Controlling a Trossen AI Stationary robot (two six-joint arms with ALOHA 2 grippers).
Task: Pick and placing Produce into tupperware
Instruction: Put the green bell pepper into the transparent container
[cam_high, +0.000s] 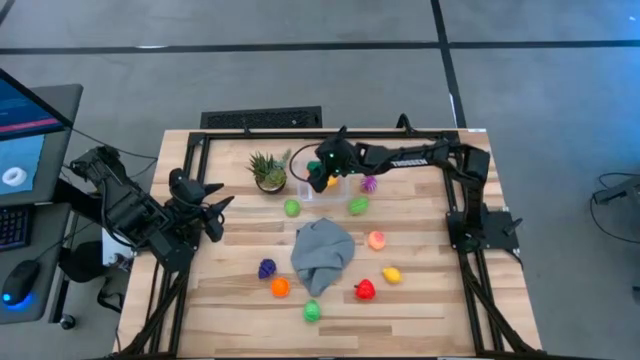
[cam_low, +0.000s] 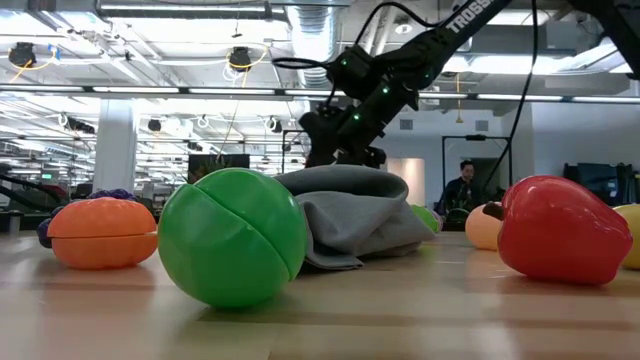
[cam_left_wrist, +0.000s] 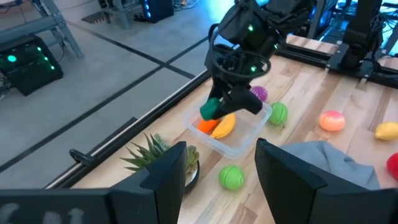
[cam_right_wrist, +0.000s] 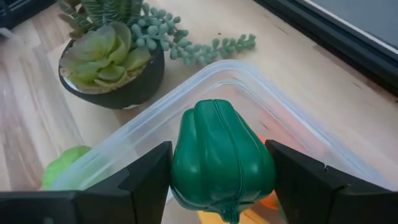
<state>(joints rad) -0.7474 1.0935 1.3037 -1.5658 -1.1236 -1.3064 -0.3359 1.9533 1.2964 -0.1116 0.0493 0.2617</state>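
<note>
My right gripper (cam_high: 322, 172) hangs over the clear tupperware (cam_left_wrist: 235, 133) at the table's far middle, shut on a green toy pepper (cam_right_wrist: 222, 158). An orange piece (cam_left_wrist: 205, 125) and a yellow banana (cam_left_wrist: 224, 126) lie in the tupperware. Loose produce lies on the table: green pieces (cam_high: 291, 207) (cam_high: 358, 205) (cam_high: 312, 311), a purple piece (cam_high: 369, 183), purple grapes (cam_high: 266, 268), an orange one (cam_high: 279, 287), a red one (cam_high: 365, 290), a yellow one (cam_high: 391, 274) and a peach-coloured one (cam_high: 377, 239). My left gripper (cam_left_wrist: 221, 180) waits open at the table's left side, raised. My right gripper pinches the green pepper by its two opposite sides (cam_right_wrist: 180, 168) between its two fingers (cam_right_wrist: 148, 177). The fingers slant downward, coming from the table's right side. The pepper is lifted clear, above the tupperware's inside (cam_right_wrist: 273, 124).
A potted plant (cam_high: 268, 170) stands just left of the tupperware. A crumpled grey cloth (cam_high: 322, 252) lies in the table's middle. Dark frame rails (cam_high: 262, 132) run along the far and side edges.
</note>
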